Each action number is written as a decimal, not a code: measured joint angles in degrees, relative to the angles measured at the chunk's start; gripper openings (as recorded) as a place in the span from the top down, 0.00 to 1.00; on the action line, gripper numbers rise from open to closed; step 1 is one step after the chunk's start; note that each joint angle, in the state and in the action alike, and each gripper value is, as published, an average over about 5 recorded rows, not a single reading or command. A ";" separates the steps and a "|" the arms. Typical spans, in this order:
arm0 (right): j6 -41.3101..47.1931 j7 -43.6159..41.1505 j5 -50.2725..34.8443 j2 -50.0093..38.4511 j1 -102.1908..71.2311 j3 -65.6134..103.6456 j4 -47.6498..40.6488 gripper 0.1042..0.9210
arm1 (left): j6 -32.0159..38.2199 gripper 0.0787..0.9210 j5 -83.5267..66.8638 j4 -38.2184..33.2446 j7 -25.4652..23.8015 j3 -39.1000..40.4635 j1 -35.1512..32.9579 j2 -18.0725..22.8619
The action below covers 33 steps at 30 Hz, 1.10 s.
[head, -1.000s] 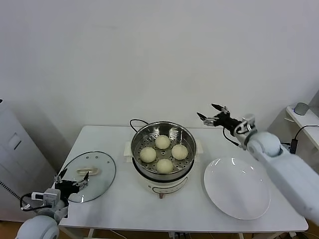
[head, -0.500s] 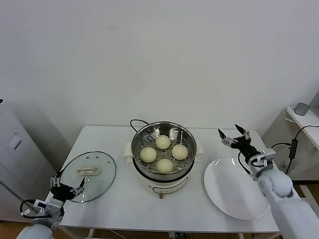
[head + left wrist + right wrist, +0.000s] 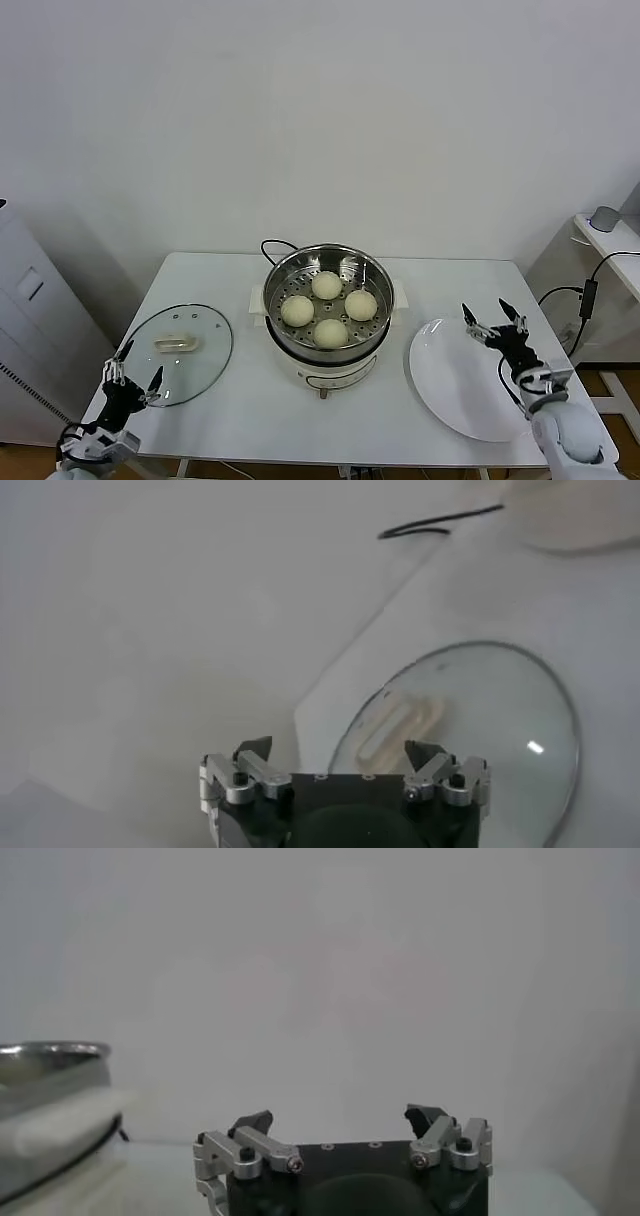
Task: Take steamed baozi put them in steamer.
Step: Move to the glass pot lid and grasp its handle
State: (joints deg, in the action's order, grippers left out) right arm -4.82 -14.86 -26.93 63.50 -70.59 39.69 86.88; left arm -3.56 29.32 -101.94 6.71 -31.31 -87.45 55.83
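Observation:
Four cream-white steamed baozi (image 3: 329, 307) lie in the shiny steel steamer (image 3: 327, 262), which stands on a white cooker base in the middle of the table. My right gripper (image 3: 493, 322) is open and empty, well above the right edge of the white plate, well right of the steamer; it also shows in the right wrist view (image 3: 340, 1121), where the steamer's rim (image 3: 50, 1050) is at the edge. My left gripper (image 3: 133, 366) is open and empty at the table's front left corner, beside the glass lid; it also shows in the left wrist view (image 3: 340, 752).
A flat white plate (image 3: 455, 385) lies right of the steamer. A round glass lid (image 3: 196, 362) with a white handle lies on the left, also in the left wrist view (image 3: 480, 730). A black cord (image 3: 271, 245) runs behind the cooker. A side shelf (image 3: 610, 235) stands at the far right.
My right arm has drawn back from beside the steamer, down and to the right, past the plate's edge. My left gripper has pulled back toward the table's front left corner. The baozi have not moved.

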 measured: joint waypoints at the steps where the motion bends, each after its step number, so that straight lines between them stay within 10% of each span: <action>1: -0.17 -0.12 0.35 0.39 -0.29 0.38 -0.15 0.12 | 0.67 0.12 2.05 0.54 0.15 -0.04 0.27 0.26; 33: -1.90 -1.14 4.81 4.79 -0.55 1.32 -4.30 0.12 | 7.12 0.12 37.49 13.38 4.54 -0.27 10.75 8.09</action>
State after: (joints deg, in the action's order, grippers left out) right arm -6.72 -15.99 -22.12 68.29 -71.14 41.01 82.57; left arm 3.56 66.80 -88.56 11.26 -31.58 -76.71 63.92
